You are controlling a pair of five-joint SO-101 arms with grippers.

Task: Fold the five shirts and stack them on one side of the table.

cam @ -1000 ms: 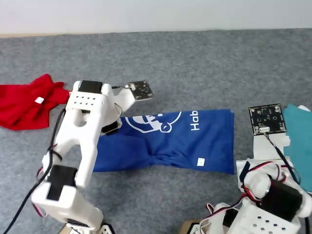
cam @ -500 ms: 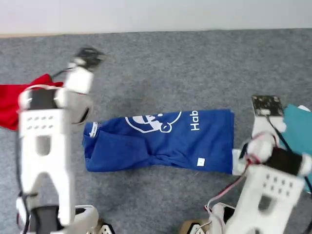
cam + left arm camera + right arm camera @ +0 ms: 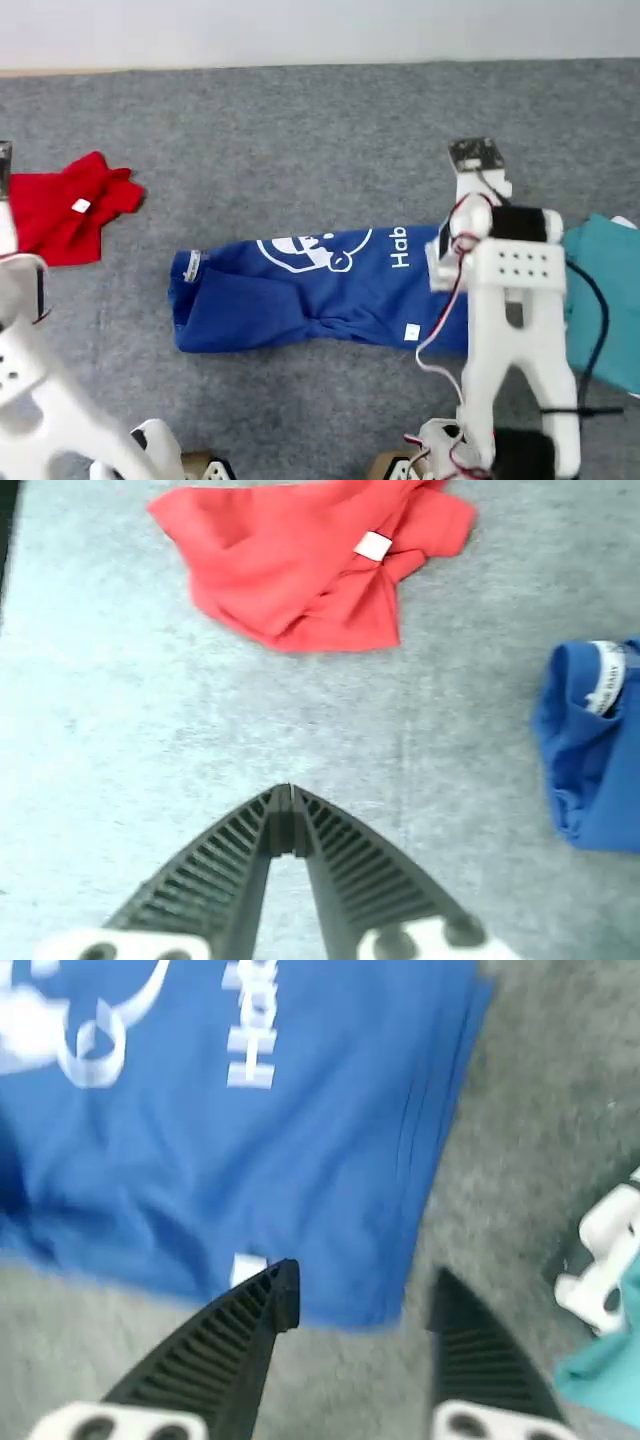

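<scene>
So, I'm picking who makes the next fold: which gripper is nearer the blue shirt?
Right. The right gripper hangs open over the hem edge of the blue shirt; the left gripper is shut above bare table, between the red shirt and the blue one's collar end.

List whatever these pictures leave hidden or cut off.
- Blue shirt: high view, its right hem lies behind the right arm.
- Teal shirt: high view, cut by the frame edge and partly covered by the same arm.
- Red shirt: high view, its left part is behind the left arm.
</scene>
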